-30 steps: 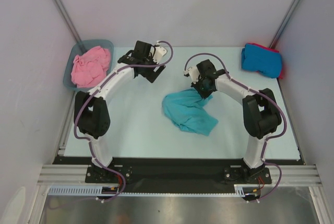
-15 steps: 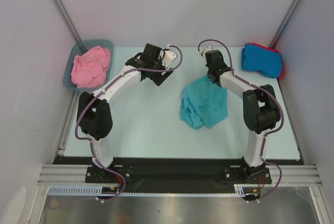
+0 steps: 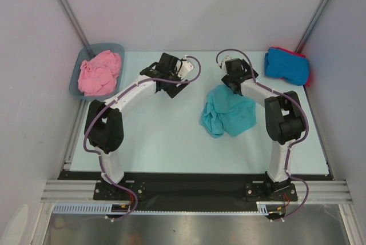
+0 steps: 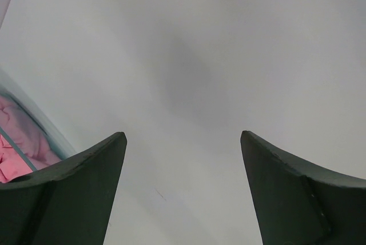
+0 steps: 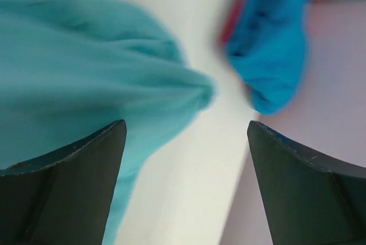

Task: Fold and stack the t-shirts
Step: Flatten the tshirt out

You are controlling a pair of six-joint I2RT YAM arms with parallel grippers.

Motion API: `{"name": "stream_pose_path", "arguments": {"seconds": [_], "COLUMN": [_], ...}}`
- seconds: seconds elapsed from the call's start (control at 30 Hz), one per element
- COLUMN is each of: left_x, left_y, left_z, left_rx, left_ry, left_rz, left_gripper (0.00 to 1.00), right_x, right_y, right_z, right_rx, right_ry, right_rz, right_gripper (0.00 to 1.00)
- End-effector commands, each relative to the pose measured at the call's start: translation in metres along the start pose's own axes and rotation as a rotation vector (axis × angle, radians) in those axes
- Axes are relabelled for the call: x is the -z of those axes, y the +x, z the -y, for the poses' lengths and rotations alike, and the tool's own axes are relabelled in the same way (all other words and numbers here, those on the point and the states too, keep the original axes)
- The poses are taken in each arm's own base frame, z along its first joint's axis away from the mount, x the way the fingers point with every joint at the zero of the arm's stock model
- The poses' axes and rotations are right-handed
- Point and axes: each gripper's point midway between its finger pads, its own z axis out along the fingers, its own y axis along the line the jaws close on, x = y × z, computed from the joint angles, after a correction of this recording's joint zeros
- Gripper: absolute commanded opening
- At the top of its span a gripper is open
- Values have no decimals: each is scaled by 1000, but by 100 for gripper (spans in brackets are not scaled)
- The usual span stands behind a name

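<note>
While the teal t-shirt (image 3: pixel 229 113) lies in a rumpled heap on the counter (image 3: pixel 160 136), right of its middle, the right hand (image 5: pixel 186 133) hangs over its far edge, fingers spread wide and gripping nothing. The left hand (image 4: pixel 182 142) is spread and empty too. The pink t-shirt (image 3: pixel 100 72) is bunched in the tub (image 3: pixel 106 47), and the bright blue t-shirt (image 3: pixel 286 65) sits folded atop the red t-shirt (image 5: pixel 233 19) at the far right corner.

Right gripper (image 5: pixel 186 136) carried teal t-shirt (image 3: pixel 229 116) rightward, released it; left gripper (image 4: pixel 182 136) shifted toward centre.

Teal t-shirt (image 3: pixel 229 113) heaped mid-right; tabletop (image 3: pixel 154 136) left of it open.
</note>
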Motion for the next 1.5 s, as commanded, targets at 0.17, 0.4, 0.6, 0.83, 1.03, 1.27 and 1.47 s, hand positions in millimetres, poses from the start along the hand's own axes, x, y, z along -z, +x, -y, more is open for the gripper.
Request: {"name": "stream_pose_path", "arguments": {"seconds": [0.17,0.4,0.6,0.83,1.03,1.27,1.47], "left_x": [13,12,12,14,13,7,2], "left_y": [-3,-3,-6,-7,-7,-3,-4], "left_z": [-9,-8,-10,-10,-10,-1,5], "left_rx": [-38,-37,-30,-26,-25,-28,-34], "left_ry": [-55,-55,-56,-59,-58,-22,-12], "left_rz": [26,25,32,37,35,28,24], "left_gripper": [88,88,88,88,88,86,86], "right_x": [127,177,173,148,133,103,90], "right_y": [-2,11,27,29,22,-5,-19], "right_z": [-85,-116,-142,-152,-151,-94,-50], "right_rx": [53,137,179,181,172,147,114], "right_ry": [-816,-1037,-1023,-931,-863,-508,-391], "right_rz": [107,81,41,20,25,81,93], "right_gripper": [90,88,88,79,27,0,1]}}
